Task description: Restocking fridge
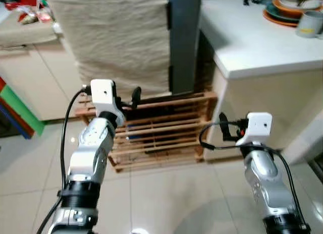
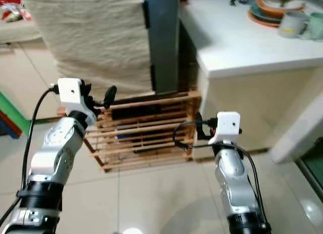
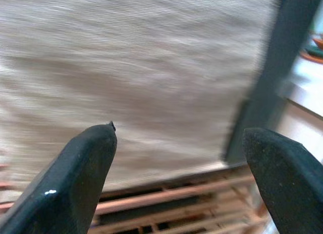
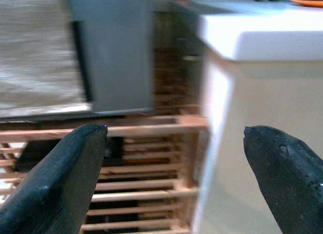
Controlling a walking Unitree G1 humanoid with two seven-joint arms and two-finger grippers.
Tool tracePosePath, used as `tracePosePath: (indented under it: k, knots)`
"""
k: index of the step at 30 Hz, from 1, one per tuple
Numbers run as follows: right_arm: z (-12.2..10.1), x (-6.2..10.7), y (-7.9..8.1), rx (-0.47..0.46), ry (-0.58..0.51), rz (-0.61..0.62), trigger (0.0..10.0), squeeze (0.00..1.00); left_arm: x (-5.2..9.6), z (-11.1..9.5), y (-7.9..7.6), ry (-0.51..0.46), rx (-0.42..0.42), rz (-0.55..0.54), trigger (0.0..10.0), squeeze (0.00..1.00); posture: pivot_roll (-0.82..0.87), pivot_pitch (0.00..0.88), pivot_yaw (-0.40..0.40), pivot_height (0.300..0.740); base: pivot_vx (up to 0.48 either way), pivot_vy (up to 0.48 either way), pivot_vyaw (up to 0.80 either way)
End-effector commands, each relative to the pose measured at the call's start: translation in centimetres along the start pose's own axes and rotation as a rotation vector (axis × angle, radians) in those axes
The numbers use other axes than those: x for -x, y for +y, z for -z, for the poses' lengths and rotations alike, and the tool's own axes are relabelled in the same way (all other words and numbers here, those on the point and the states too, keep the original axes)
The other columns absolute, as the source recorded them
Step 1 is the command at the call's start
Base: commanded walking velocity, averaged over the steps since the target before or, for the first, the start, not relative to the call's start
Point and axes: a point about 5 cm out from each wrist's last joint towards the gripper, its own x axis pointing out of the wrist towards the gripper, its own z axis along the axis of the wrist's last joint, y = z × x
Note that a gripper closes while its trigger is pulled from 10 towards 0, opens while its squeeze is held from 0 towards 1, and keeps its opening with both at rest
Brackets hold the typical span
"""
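Ahead of me, low against the far wall, sits a wooden slatted rack (image 1: 161, 128), pale orange timber with thin horizontal bars and dark gaps behind them. Above it hangs a coarse beige cloth (image 1: 113, 37) with a woven, rough look, and beside that stands a flat dark grey upright panel (image 1: 184, 40); whether this is the fridge's edge I cannot tell. To the right is a smooth white counter (image 1: 252, 42) with stacked plates (image 1: 287, 9) and a mug (image 1: 309, 23) at its far end. I see no groceries to load, so the goods for restocking are somewhere I cannot place.

I judge this as the approach step, before anything is picked up. My left gripper (image 3: 179, 168) is raised toward the cloth, its 2 black fingers spread wide with nothing between them. My right gripper (image 4: 174, 171) is held out toward the gap between the panel and the counter, equally wide apart and holding nothing.

Next I would need to find the fridge door and its handle, which probably calls for turning or stepping across the glossy tiled floor (image 1: 166, 193)
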Motion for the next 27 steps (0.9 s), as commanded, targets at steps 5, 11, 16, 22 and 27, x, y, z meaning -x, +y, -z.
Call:
tracePosePath:
  k: [5, 11, 16, 22, 27]
  knots:
    - [0.3, -0.1, 0.8, 0.001, -0.005, -0.024, 10.0, 0.03, 0.8, -0.2, 1.6, 0.002, -0.015, -0.02, 10.0, 0.0, -0.06, 0.0, 0.084, 0.74, -0.317, 0.363, -0.76]
    - [0.2, 0.3, 0.8, 0.003, -0.02, -0.031, 10.0, 0.03, 0.8, 0.2, 2.1, 0.025, -0.013, -0.03, 10.0, 0.0, -0.05, 0.0, 0.081, 0.74, -0.314, 0.366, -0.76]
    - [1.1, 1.5, 0.2, 0.005, -0.001, -0.009, 10.0, 0.04, 0.6, 0.6, 2.4, 0.048, -0.031, -0.033, 10.0, 0.0, -0.06, 0.0, 0.082, 0.74, -0.288, 0.386, -0.74]
    - [3.1, 5.1, -1.0, 0.053, 0.044, 0.004, 10.0, 0.03, 0.6, 1.5, 2.3, 0.083, -0.08, -0.038, 10.0, 0.0, -0.07, 0.0, 0.088, 0.74, 0.0, 0.073, 0.0]
    - [3.7, 8.9, -2.3, 0.092, 0.032, 0.015, 10.0, 0.03, 0.7, 1.3, 2.3, 0.05, -0.056, -0.04, 10.0, 0.0, -0.09, 0.0, 0.101, 0.74, 0.245, 0.0, 0.0]
